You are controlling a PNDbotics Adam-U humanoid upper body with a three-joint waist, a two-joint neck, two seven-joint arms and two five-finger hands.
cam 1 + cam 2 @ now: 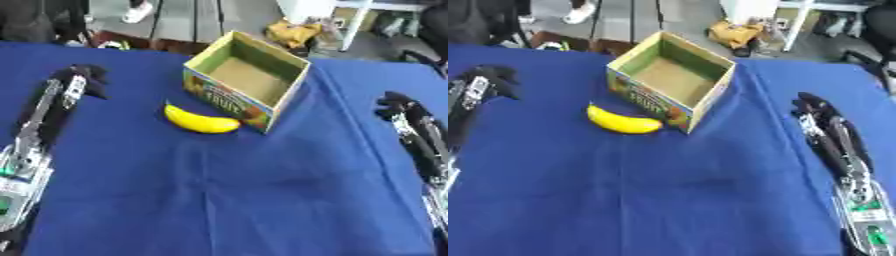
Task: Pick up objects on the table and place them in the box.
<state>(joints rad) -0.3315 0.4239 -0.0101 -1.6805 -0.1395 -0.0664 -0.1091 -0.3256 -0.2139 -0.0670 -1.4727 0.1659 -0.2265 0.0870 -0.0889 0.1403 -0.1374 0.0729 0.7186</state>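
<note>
The banana (200,120) lies on the table (219,200) to the right of the left hand (83,80) and a little nearer the robot than its fingers. It sits well left of the right hand (820,112), with the box (249,87) partly between them. By my reading the left hand is the nearer and has the open path. The banana's long axis runs left to right, slanting slightly toward the robot at its right end, which lies just beside the box's near corner — touching or not, I cannot tell. Both hands hold nothing; the left hand's fingers look loosely curled, while those of the right hand look relaxed. The table is covered in blue cloth, faintly creased. The box stands open — it looks empty. Beyond the table's far edge, cluttered floor.
</note>
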